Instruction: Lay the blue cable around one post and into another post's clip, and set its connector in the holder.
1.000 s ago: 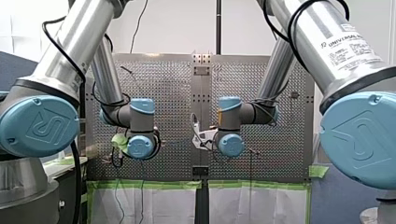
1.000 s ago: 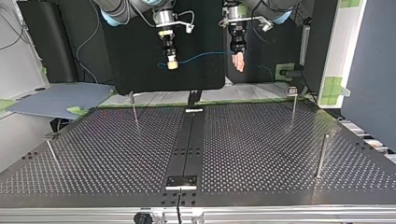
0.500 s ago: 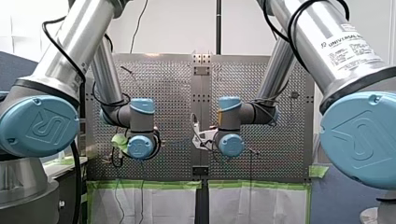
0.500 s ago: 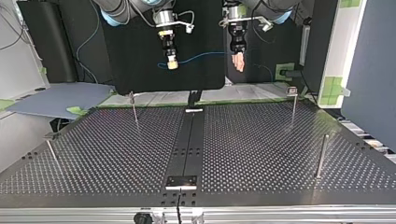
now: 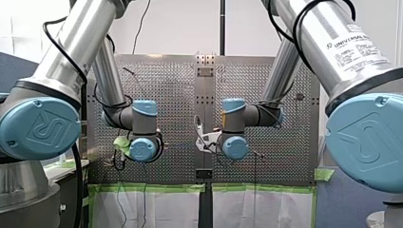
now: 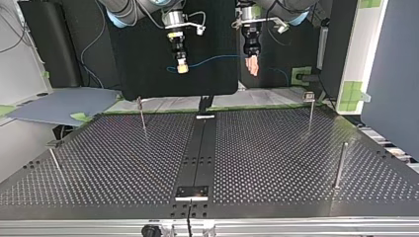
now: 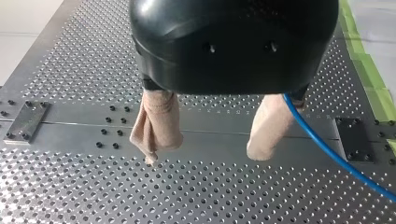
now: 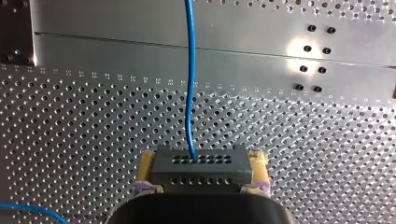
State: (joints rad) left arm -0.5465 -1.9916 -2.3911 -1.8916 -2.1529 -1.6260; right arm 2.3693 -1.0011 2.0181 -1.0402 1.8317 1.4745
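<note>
— Entry one: connector [image 8: 201, 170]?
— Pinched between my right gripper [image 8: 203, 161]'s yellow-padded fingers [image 8: 258, 163], above the worktop [image 8: 93, 116].
— And the blue cable [image 8: 188, 84]?
— Runs from the connector to my left gripper [image 7: 205, 150]; its beige fingers [image 7: 156, 121] are spread, with the cable beside one.

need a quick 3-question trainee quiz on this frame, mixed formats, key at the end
1. True or false: my right hand is shut on the black connector.
2. Pads on my left hand look: A yellow, B beige, C red.
3. Does the blue cable touch any post?
Key: 1 true; 2 B; 3 no, it hangs between the hands.
</note>
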